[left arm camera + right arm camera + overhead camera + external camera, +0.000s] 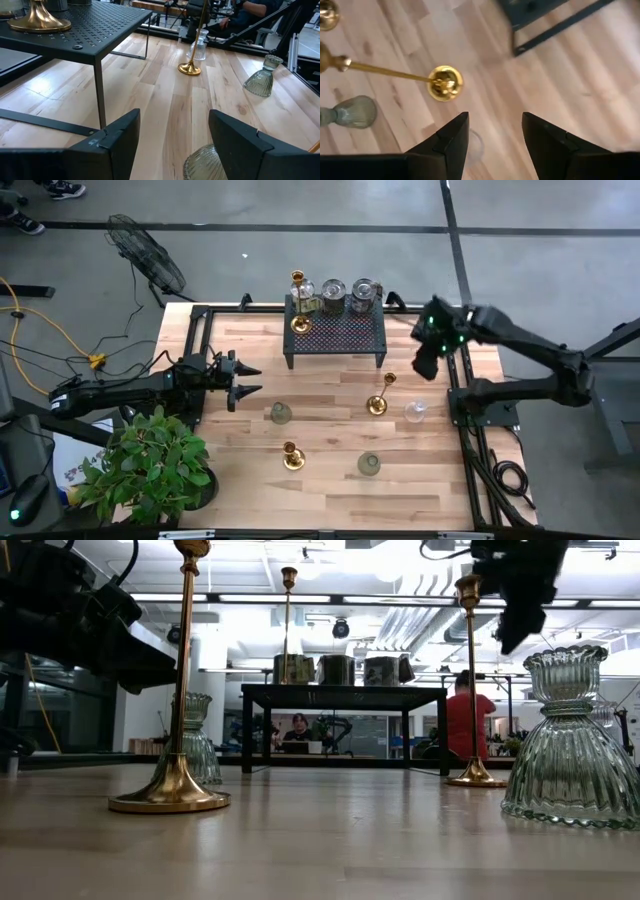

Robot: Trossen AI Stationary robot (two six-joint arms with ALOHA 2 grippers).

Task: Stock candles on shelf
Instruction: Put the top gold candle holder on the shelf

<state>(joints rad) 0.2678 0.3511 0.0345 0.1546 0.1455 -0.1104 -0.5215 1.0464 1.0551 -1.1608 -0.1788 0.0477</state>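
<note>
high: shelf [336, 330] holds four candles | low: people behind | both end effectors open, empty

You won't find anything readable here, honestly. No labels, brand marks, numbers or signs show up on any surface in any of the four views, and whatever might be hanging in the room behind the table is too small and blurry to make out as text.
</note>
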